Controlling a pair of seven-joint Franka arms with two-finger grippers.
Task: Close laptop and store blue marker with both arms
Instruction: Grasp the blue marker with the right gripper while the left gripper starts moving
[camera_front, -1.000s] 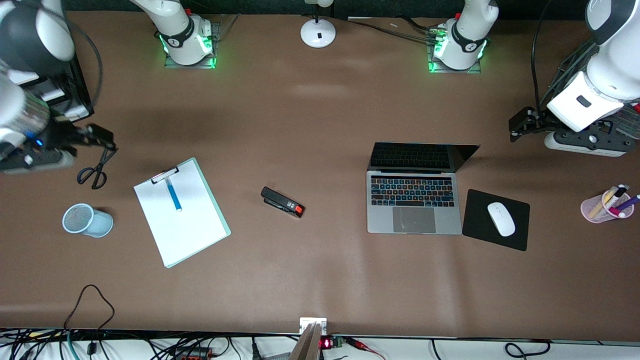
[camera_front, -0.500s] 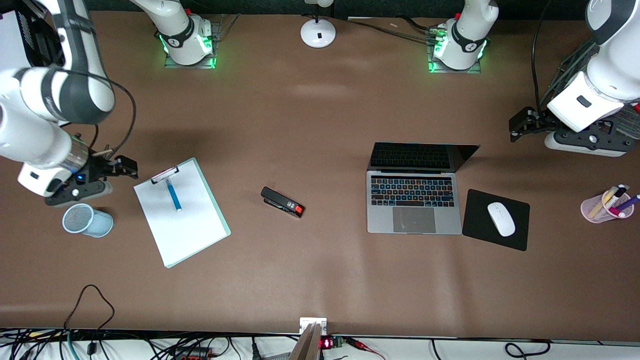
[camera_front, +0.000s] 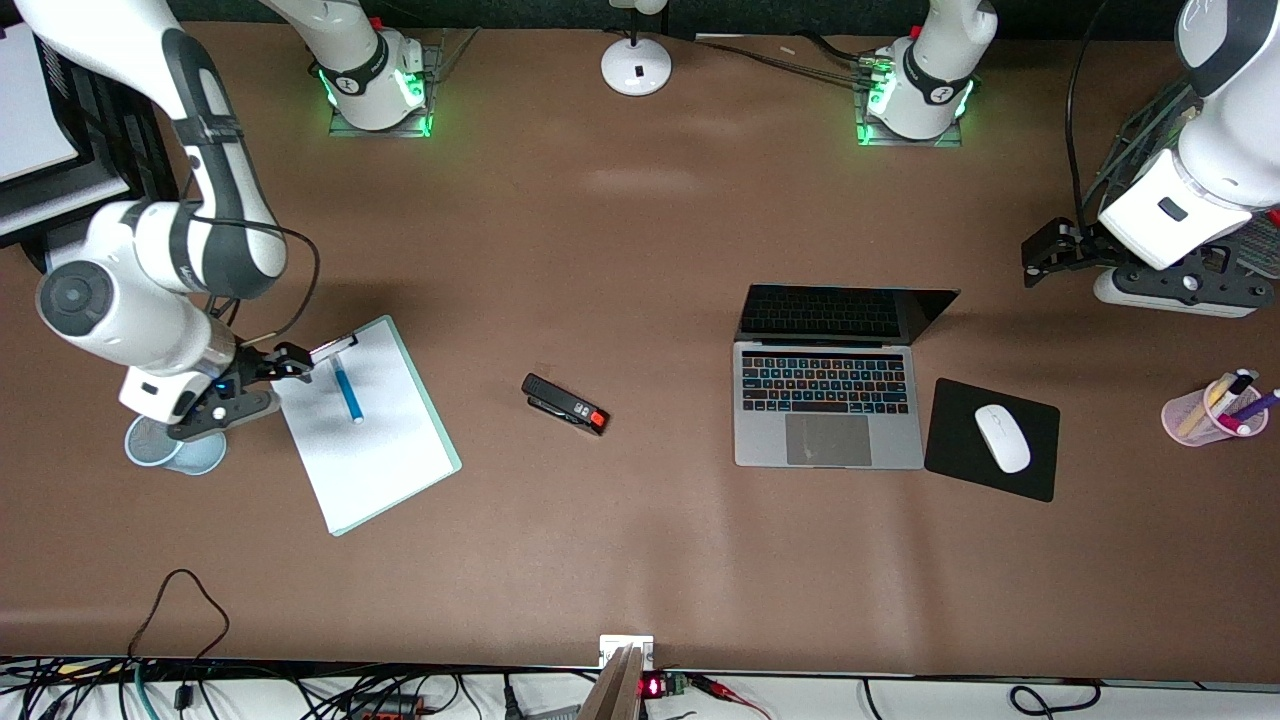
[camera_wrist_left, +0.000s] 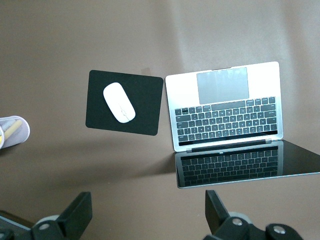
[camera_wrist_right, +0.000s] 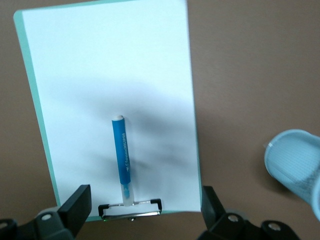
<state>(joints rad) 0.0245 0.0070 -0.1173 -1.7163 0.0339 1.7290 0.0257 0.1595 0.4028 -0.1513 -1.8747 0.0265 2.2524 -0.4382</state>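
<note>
The laptop (camera_front: 828, 400) stands open on the table, its keys lit; it also shows in the left wrist view (camera_wrist_left: 227, 107). The blue marker (camera_front: 347, 390) lies on the white paper of a clipboard (camera_front: 380, 450), its pale end at the metal clip. In the right wrist view the marker (camera_wrist_right: 122, 160) lies just ahead of the open fingers. My right gripper (camera_front: 288, 362) (camera_wrist_right: 145, 202) is open and empty, over the clipboard's clip end. My left gripper (camera_front: 1037, 258) (camera_wrist_left: 147, 207) is open and empty, over bare table toward the left arm's end, beside the laptop's raised screen.
A light-blue mesh cup (camera_front: 190, 455) (camera_wrist_right: 297, 167) stands beside the clipboard, partly hidden under the right arm. A black stapler (camera_front: 565, 404) lies between clipboard and laptop. A white mouse (camera_front: 1002, 437) sits on a black pad (camera_front: 960, 470). A pink pen cup (camera_front: 1215, 410) stands at the left arm's end.
My right arm has swung in from the table's end and brought its gripper over the clipboard's clip end. The left arm has barely moved.
</note>
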